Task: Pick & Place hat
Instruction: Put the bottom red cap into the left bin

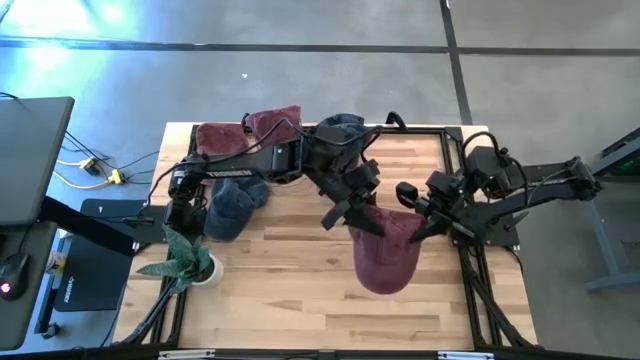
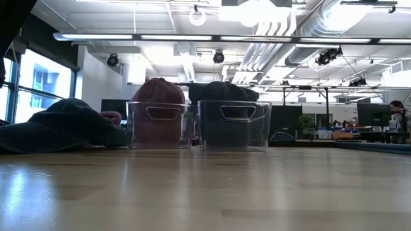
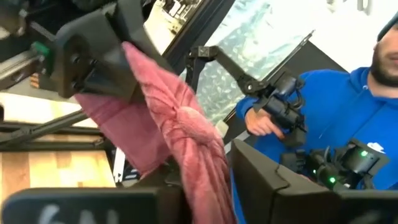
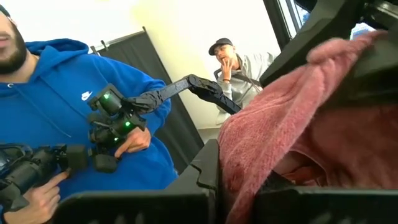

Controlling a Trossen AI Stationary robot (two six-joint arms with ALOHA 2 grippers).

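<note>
Maroon fabric dominates the high view: a maroon hat [image 1: 385, 255] hangs spread between the two arms over the bare wooden table [image 1: 290, 285]. The left gripper [image 1: 345, 212] meets its upper left edge and the right gripper [image 1: 428, 228] its upper right edge. My reading: both arms hold it only for a moment, as the right hands it over to the left to carry to the bins. A dark blue hat [image 1: 232, 205] lies on the table at left, near a small potted plant [image 1: 190, 262]. Another maroon hat [image 1: 255, 130] and a dark one [image 1: 340, 125] sit at the far edge.

Low view: two clear plastic bins [image 2: 160, 125] stand side by side on the table, the left one with a maroon hat in it, the right one [image 2: 234, 125] with a dark hat. These look like the sorting targets, one per colour. No gripper shows here.

Left wrist view: the maroon cloth [image 3: 180, 143] runs from the opposite gripper down between this arm's own fingers, bunched in a fold; the left gripper looks pinched on it, though I cannot tell how firmly. A person in a blue hoodie [image 3: 336, 118] holds a handheld controller.

Right wrist view: the right gripper is pressed together on the hat's fabric [image 4: 280, 124]. The hoodie [image 4: 56, 81] carries a small white swoosh logo; no readable text anywhere.
</note>
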